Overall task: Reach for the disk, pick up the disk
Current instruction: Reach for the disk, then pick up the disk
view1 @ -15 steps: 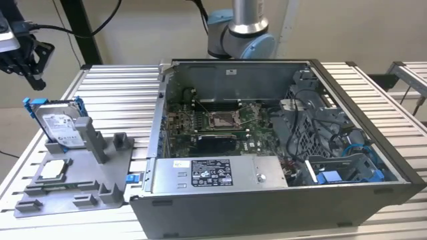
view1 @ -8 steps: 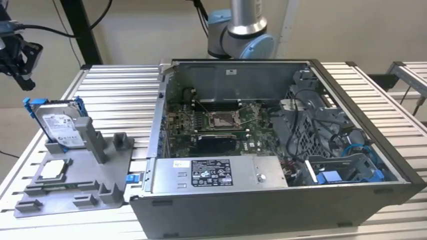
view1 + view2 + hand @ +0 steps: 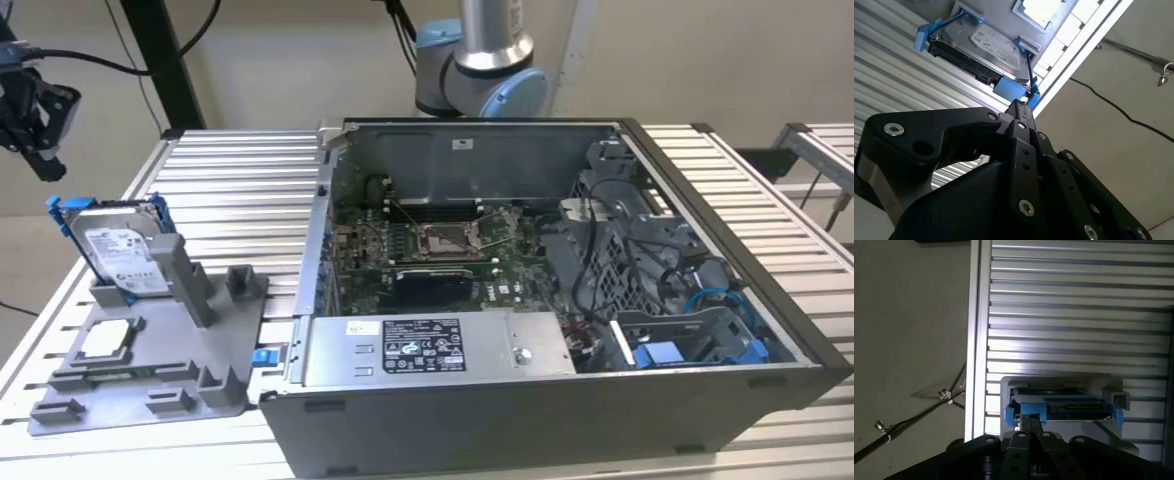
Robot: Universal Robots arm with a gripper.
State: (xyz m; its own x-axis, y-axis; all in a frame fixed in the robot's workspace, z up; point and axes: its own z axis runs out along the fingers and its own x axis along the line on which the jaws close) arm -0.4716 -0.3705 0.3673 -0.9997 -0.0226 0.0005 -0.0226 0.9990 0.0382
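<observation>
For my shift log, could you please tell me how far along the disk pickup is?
Done: nothing lifted; the disk stands upright in its grey holder. In hand: the tool hangs above the disk, shut, apart from it. Left: the grasp and the lift.

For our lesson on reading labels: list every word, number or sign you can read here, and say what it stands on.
white label on the disk: print too small to read.
black-and-white sticker on the grey metal box: too small to read.
small white sticker on the computer case back wall: too small to read.
No text can be quoted.
</observation>
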